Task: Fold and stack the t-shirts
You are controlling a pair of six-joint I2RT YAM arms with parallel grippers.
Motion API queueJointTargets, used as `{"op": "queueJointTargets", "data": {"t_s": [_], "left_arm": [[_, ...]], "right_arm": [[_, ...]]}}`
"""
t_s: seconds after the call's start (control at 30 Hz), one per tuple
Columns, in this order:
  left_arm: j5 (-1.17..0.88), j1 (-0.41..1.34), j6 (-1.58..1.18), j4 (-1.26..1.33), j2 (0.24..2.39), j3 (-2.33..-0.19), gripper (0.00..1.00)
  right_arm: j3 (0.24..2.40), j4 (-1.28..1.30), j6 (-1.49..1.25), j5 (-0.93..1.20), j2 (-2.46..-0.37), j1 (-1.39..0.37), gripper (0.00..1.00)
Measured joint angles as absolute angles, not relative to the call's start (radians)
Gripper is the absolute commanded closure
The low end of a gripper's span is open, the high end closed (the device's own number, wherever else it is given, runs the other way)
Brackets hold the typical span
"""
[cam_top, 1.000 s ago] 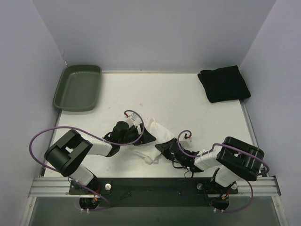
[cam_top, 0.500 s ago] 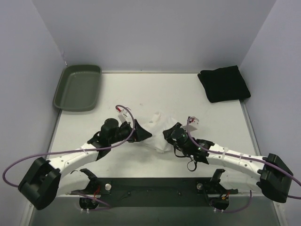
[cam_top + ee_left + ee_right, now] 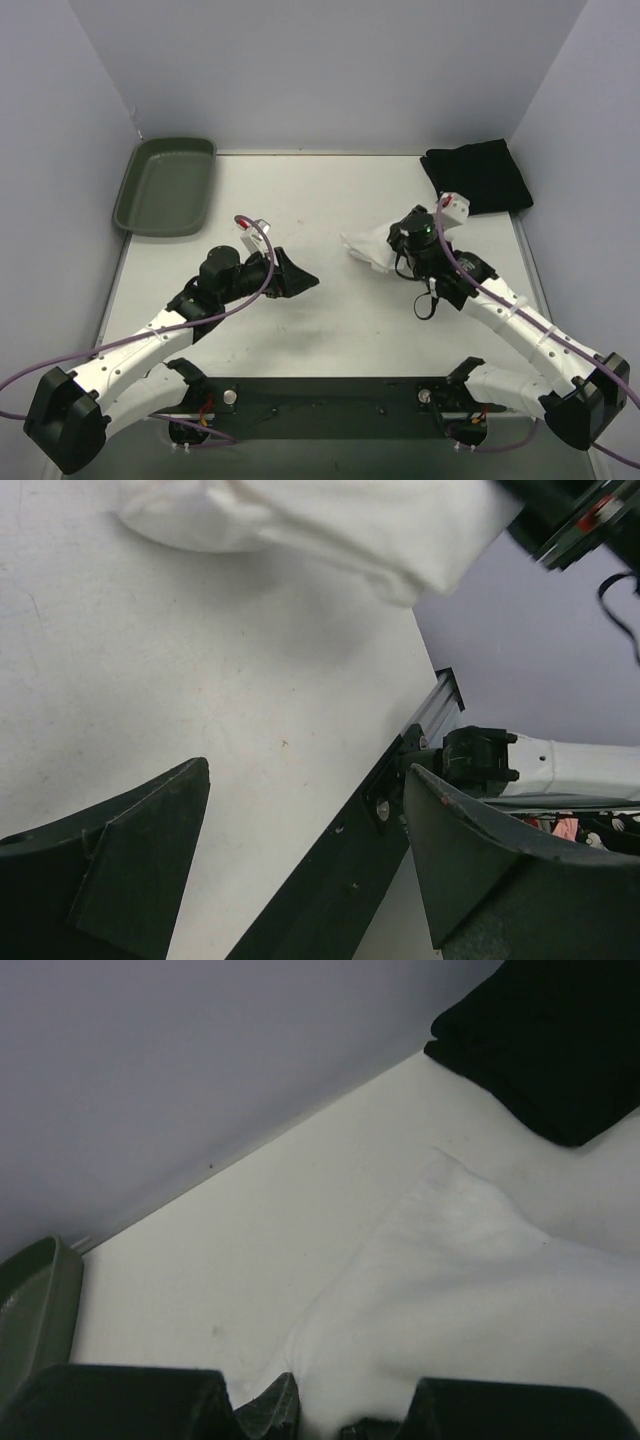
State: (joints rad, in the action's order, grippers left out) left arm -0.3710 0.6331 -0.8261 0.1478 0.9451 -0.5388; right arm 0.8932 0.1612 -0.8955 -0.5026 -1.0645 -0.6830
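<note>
At 10 o'clock on the table (image 3: 330, 190) sits the tray (image 3: 165, 185), well apart from the work and no part of this job as I read it. My left gripper (image 3: 305, 282) hovers low over bare tabletop just left of centre, fingers spread wide and holding nothing. It points toward 3 o'clock, at the cloth, which its wrist view shows well ahead of the tips.

Just right of centre is the white shirt (image 3: 368, 247), a bunched wad rather than a flat fold, with a corner trailing toward 9 o'clock. My right gripper (image 3: 320, 1415) is clenched on its near edge; the wrist view shows white cloth pinched between the fingers, the rest hanging in the air.

At 2 o'clock, against the far right edge, the black shirt (image 3: 478, 178) lies as a neat folded square. I take it as the base of the stack. The white one is near it but apart, and looks too crumpled to count as folded.
</note>
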Motion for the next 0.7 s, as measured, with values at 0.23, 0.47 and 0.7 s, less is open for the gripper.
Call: {"op": "queueJointTargets", "data": {"t_s": [0.23, 0.47, 0.7], "left_arm": [[-0.374, 0.633, -0.828, 0.147, 0.984, -0.524, 0.12], [-0.388, 0.633, -0.833, 0.173, 1.033, -0.522, 0.12], [-0.411, 0.633, -0.850, 0.215, 1.066, -0.503, 0.12]], "right_arm": [[1.179, 0.269, -0.802, -0.422, -1.180, -0.492, 1.00], [1.473, 0.374, -0.731, -0.292, -1.367, -0.313, 1.00], [1.776, 0.457, -0.702, -0.150, -1.607, -0.162, 1.00]]}}
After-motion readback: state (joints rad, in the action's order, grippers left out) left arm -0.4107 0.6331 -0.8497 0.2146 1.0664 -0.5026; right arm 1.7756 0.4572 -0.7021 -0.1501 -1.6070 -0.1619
